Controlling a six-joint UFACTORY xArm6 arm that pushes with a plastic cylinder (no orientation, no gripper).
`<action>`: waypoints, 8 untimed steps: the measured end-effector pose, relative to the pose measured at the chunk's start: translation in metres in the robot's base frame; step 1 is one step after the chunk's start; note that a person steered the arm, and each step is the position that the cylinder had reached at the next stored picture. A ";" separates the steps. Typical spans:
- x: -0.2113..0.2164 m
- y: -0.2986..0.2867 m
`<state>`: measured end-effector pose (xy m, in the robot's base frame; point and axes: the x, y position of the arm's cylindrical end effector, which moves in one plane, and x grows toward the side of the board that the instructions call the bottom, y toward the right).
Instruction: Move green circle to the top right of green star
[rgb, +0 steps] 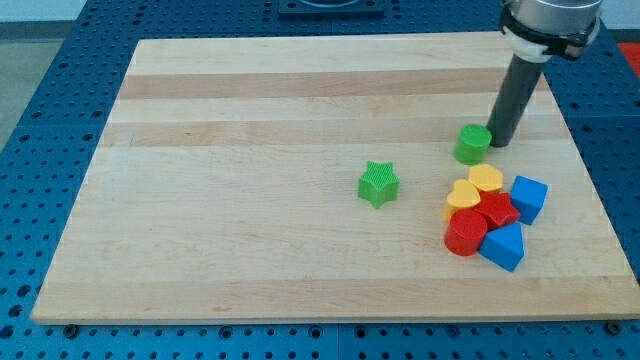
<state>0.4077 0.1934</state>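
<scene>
The green circle (472, 144) lies on the wooden board at the view's right, above and to the right of the green star (378, 184), which sits near the middle. My tip (499, 141) stands just to the right of the green circle, touching or nearly touching its right side. The rod rises from there toward the view's top right.
A cluster of blocks lies below the green circle: a yellow heart (462, 196), a yellow block (486, 179), a blue cube (528, 197), a red block (497, 211), a red cylinder (465, 234) and a blue block (503, 246). The board's right edge (600, 200) is close.
</scene>
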 end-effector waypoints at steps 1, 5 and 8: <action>0.000 -0.025; 0.000 -0.101; 0.000 -0.148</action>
